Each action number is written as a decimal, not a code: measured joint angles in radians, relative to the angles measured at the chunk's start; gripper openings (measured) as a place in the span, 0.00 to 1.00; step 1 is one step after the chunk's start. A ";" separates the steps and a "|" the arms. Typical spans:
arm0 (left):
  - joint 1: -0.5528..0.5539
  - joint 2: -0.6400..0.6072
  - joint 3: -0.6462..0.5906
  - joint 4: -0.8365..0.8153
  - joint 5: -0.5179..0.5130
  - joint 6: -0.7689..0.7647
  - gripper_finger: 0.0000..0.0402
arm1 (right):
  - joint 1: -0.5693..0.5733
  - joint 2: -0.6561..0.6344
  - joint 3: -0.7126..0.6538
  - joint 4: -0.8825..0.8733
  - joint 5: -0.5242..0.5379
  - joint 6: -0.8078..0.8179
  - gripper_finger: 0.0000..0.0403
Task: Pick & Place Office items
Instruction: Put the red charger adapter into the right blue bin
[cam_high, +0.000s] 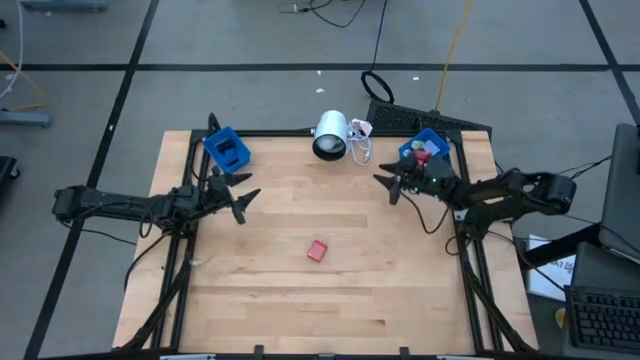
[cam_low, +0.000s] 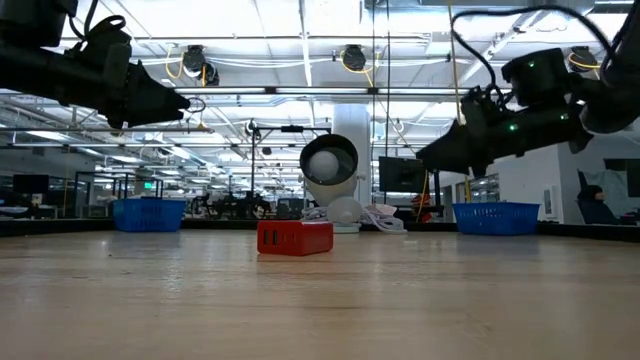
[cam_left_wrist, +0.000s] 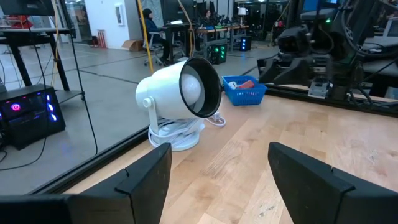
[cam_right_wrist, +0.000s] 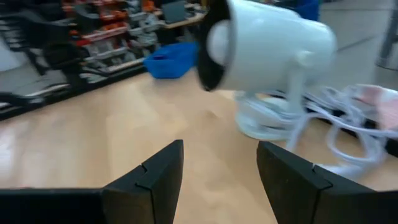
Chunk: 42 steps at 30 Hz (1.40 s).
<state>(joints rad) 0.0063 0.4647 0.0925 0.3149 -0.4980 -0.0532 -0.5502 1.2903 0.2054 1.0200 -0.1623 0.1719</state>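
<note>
Nearest the front edge of the wooden tabletop (cam_high: 330, 310) lies a broad bare stretch of boards, with free room on every side. Just past the middle sits the red block (cam_high: 317, 250), alone and flat on the wood, well apart from both arms and both bins. Seen from above it is nearly square and turned slightly askew to the tabletop's edges; from table height its long axis runs across the view, and the broad face turned to that camera carries small pale slots. Nothing touches it.

Farther back, on the left side, the left claw (cam_high: 243, 197) hangs above the wood just in front of the left blue bin (cam_high: 227, 149), its fingers spread apart and grasping nothing, pointing inward toward the tabletop's middle. On the right, the right claw (cam_high: 389, 186) hovers beside the right blue bin (cam_high: 426, 150), fingers parted with only air between them, also aimed inward. That bin holds small pieces in red and other colours, too small to tell apart.

Between the bins, at the back edge, stands the white lamp (cam_high: 331, 136), its dark mouth facing the front, its white cable (cam_high: 361, 147) coiled beside its base. Beyond the back edge lies grey floor.
</note>
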 joint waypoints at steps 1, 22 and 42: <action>0.000 0.000 0.000 0.000 0.000 0.000 0.68 | 0.018 0.000 0.000 0.009 0.000 0.000 0.48; 0.000 0.000 0.000 0.000 0.000 0.000 0.68 | 0.327 0.000 0.054 0.061 0.000 -0.188 0.48; 0.000 0.000 0.000 0.000 0.000 0.000 0.68 | 0.452 0.001 0.161 -0.041 0.001 -0.195 0.48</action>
<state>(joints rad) 0.0063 0.4645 0.0929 0.3150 -0.4980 -0.0532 -0.0986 1.2911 0.3661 0.9788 -0.1609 -0.0235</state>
